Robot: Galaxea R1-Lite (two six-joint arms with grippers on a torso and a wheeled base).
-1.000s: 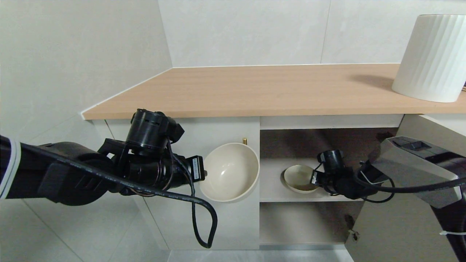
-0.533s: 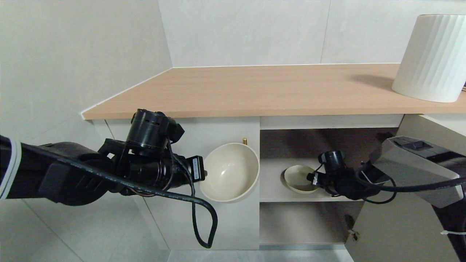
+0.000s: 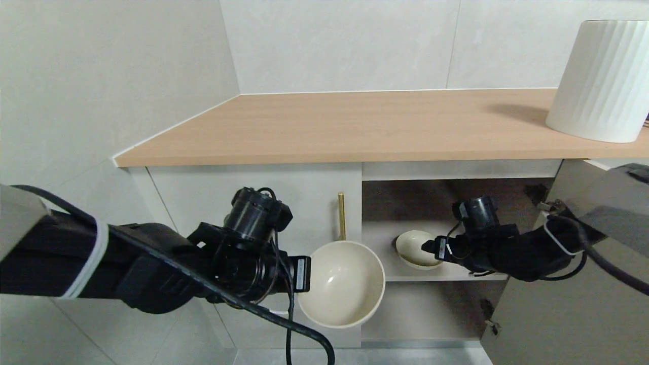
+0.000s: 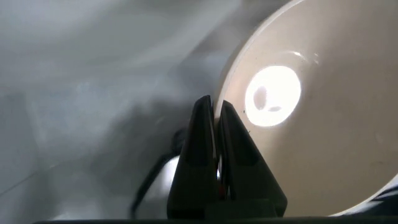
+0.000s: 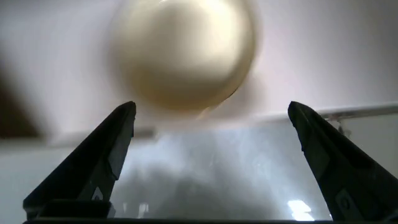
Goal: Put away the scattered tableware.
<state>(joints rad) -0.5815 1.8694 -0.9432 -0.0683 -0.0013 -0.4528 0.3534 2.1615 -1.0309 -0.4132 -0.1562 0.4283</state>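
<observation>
My left tool (image 3: pixel 304 275), clamped on the rim of the large bowl (image 3: pixel 340 284), had carried it lower and nearer the open cupboard (image 3: pixel 416 195). The small bowl (image 3: pixel 413 248) sat on the shelf (image 3: pixel 377 251), my right tool (image 3: pixel 428 247) spread open before it: apparently stowed already.

I am looking into what appears to be a home kitchen: a pale wood counter (image 3: pixel 365 126) runs along a wall (image 3: pixel 355 45) of large light tiles, with white cabinets below. One closed cabinet door (image 3: pixel 213 185) carries a slim brass handle (image 3: pixel 341 215). The cupboard (image 3: pixel 416 203) beside it stands open, a small cream bowl (image 3: pixel 413 248) on its shelf (image 3: pixel 380 243). A large bowl (image 3: pixel 342 284) hangs before the doors.
</observation>
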